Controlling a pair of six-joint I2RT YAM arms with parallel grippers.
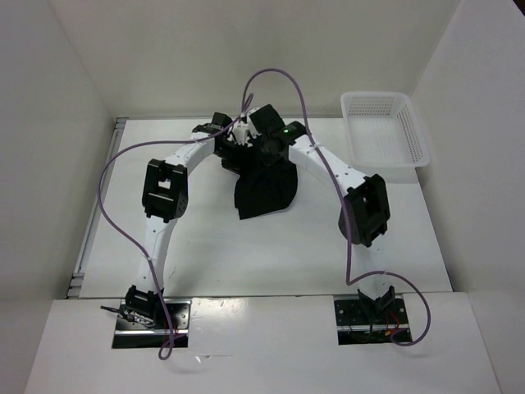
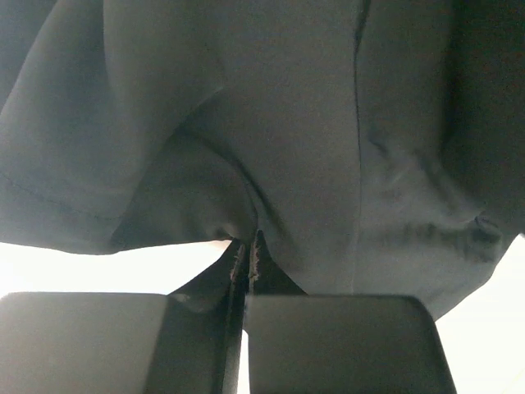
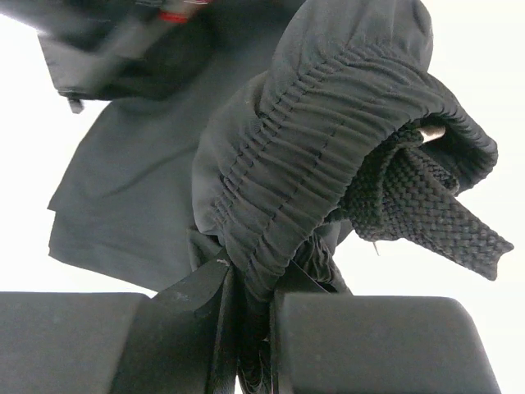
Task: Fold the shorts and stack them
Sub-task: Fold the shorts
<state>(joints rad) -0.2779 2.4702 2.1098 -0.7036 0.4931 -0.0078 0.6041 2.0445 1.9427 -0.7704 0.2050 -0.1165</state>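
Shorts (image 1: 264,187) hang from my right claw and are held down by my left at the far middle of the table (image 1: 205,246), a dark bunch that spreads wider toward the near side. My left claw (image 2: 246,250) is closed tight on a fold of the plain cloth, which puckers right at the tips. My right claw (image 3: 250,287) is pinched on the gathered elastic waistband, with the woven drawstring (image 3: 426,205) dangling just beside it. What matters for the coming move is that my two claws sit almost side by side, left just beside right, so the edge between them is crumpled rather than stretched. From both claws the cloth runs toward my bases, so its long axis runs far to near, not across. I judge I must open both claws and let go of the cloth before laying it flat for a fold. Whether the low hem already touches the table I cannot tell. Neither arm is nearer; the basket (image 1: 385,131) lies off to the right, well apart, on my right arm's side
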